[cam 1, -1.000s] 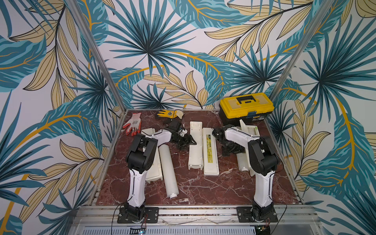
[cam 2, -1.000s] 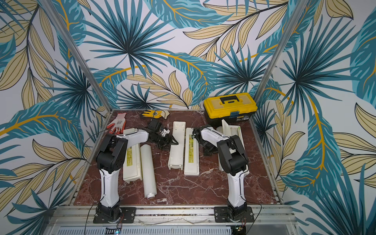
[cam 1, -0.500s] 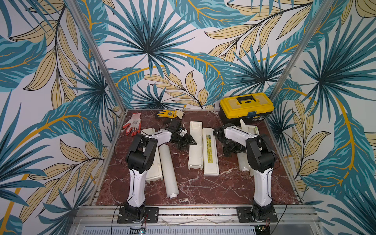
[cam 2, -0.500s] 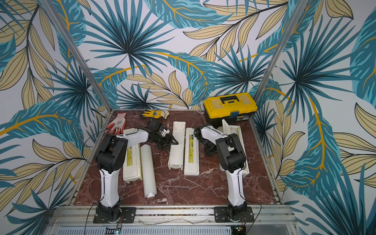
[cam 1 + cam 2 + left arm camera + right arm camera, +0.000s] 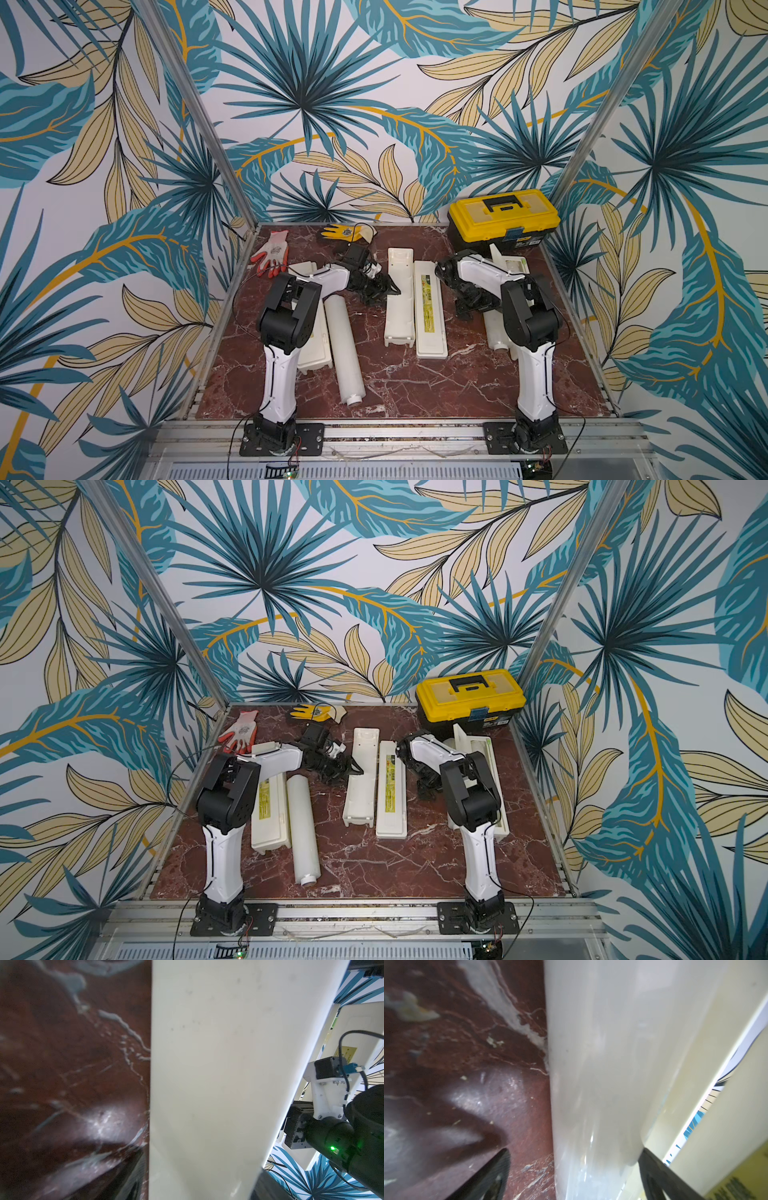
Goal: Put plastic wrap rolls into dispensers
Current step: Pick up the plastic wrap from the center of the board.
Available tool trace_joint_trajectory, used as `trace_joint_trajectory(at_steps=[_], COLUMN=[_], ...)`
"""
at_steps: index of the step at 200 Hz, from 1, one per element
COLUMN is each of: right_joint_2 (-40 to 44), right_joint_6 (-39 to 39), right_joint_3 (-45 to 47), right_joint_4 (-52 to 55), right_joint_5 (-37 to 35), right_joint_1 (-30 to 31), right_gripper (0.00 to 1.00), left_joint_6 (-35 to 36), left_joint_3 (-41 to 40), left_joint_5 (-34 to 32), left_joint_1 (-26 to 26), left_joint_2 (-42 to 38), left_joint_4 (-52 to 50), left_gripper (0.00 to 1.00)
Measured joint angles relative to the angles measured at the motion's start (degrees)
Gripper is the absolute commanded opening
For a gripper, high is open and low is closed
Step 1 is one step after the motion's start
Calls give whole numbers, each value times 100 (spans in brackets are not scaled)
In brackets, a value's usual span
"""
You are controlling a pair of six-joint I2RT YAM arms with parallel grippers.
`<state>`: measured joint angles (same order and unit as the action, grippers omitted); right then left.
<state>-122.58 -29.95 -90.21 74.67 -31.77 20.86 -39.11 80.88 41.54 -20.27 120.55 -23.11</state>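
Roll [image 5: 591, 1084] between spread right fingers [image 5: 660, 1174] (one apart), dispenser [image 5: 207, 1074] in left fingers [image 5: 267, 1188]

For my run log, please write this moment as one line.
left end effector: shut on middle dispenser | right end effector: open around right roll

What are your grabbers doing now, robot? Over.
Left gripper clamped on middle box. Right gripper open around a roll. Second roll loose on table. Nothing in the way.
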Motion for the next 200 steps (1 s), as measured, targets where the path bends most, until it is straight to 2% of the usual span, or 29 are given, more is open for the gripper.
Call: trace_joint_trajectory(at_steps=[43,161,200], right_joint_2=[72,-72,-192], right_joint_6=[-2,-57,76], right_joint_3=[85,39,-107], right_joint_4=[-92,13,197], right_joint_5=[-13,46,127], right_joint_1=[-4,-219,-251], right_gripper=[99,99,95], left_joint_6=[-17,-46,-114], left_joint_3=[0,-4,-26], left_joint_5=[-13,-13,-26], left_joint_1=[24,26,31], left_joint_2=[0,0,0], left_joint_4=[22,42,136], left_gripper=[73,73,72])
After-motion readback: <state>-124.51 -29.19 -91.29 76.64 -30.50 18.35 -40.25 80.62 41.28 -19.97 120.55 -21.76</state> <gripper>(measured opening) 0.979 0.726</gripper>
